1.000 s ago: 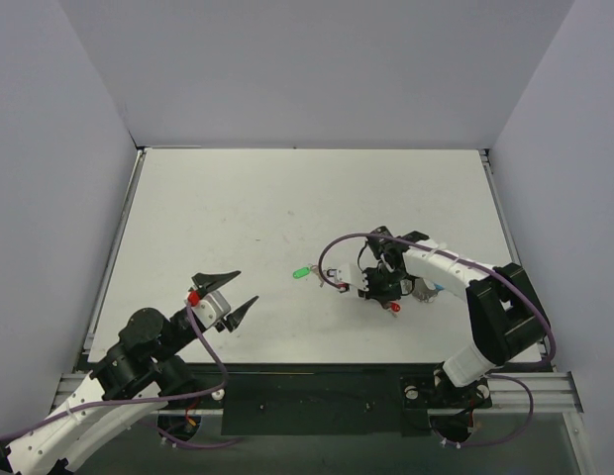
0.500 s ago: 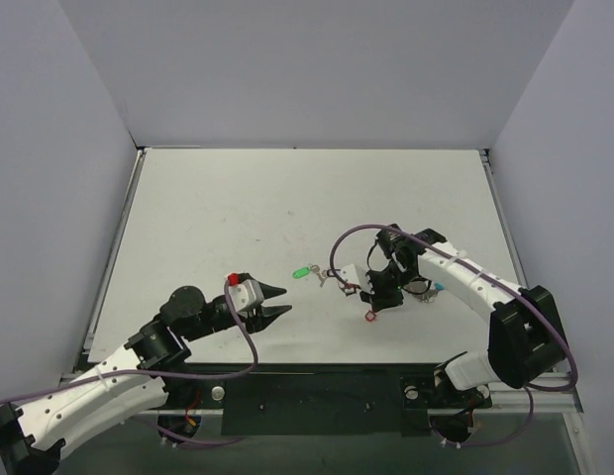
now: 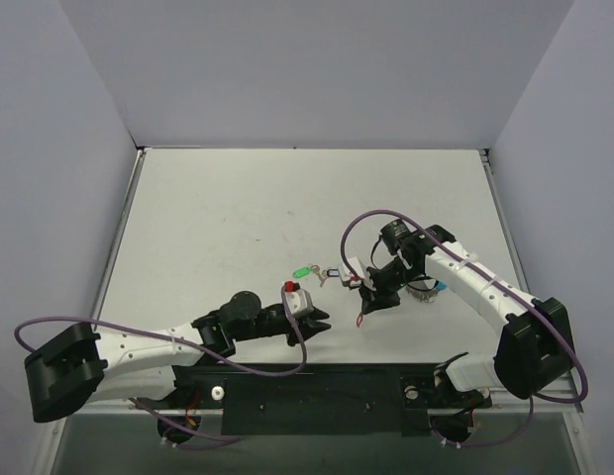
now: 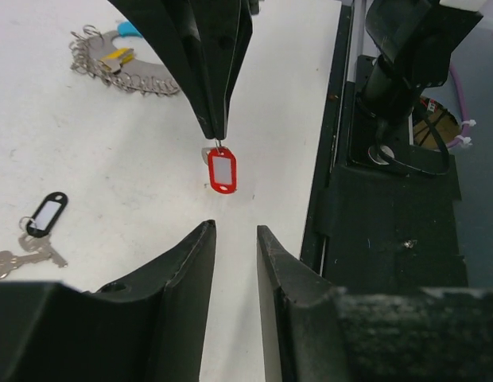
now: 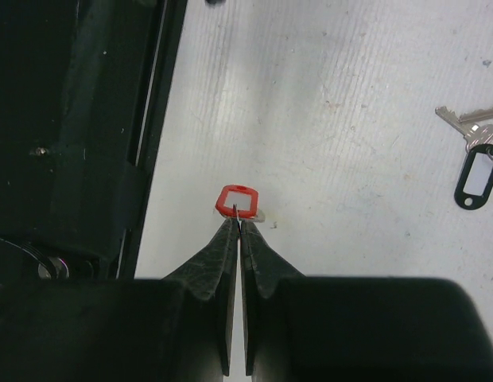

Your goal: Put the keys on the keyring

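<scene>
My right gripper [image 5: 237, 221] is shut on the thin ring of the red-tagged key [image 5: 234, 200], which dangles well above the table near the front edge [image 3: 361, 319]. In the left wrist view that key [image 4: 222, 169] hangs ahead of my left gripper [image 4: 234, 231], whose jaws stand a narrow gap apart with nothing between them. The black-tagged key [image 4: 46, 215] lies flat on the table to the left. The green-tagged key [image 3: 303, 270] lies further left of the right gripper [image 3: 371, 297]. The keyring [image 4: 123, 64], a chain loop with blue tag and yellow piece, lies behind the right gripper [image 3: 423, 289].
A black rail [image 3: 317, 386] runs along the table's [image 3: 361, 226] near edge, close below both grippers [image 4: 390, 199]. Purple cables loop over both arms. Grey walls enclose the table on three sides.
My left arm has swung right along the front edge toward the red-tagged key, and its jaws have narrowed. The right gripper rose and turned, still holding the red-tagged key.
</scene>
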Tool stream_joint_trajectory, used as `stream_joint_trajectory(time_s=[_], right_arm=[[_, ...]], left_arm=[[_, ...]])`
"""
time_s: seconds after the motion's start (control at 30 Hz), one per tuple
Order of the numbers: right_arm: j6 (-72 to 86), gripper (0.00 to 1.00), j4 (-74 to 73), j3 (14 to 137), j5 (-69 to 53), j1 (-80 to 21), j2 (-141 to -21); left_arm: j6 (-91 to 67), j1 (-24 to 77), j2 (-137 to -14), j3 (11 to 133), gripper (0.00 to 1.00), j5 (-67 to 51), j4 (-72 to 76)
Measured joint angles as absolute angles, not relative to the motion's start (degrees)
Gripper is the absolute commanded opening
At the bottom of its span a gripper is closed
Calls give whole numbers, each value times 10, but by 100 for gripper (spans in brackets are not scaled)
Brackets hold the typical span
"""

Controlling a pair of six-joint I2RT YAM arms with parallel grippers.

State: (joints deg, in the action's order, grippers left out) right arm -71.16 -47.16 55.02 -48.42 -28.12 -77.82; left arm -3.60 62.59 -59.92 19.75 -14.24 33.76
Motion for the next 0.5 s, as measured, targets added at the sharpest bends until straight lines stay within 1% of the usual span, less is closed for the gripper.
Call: stream_joint_trajectory(time_s=[0.2, 0.5], right_arm=[[-699, 0, -475, 554, -503, -281, -773], [-689, 0, -476, 555, -518, -281, -773]], left_arm=[[-43, 638, -704, 219, 33, -128, 409], [-45, 650, -800, 261, 33, -122, 480]])
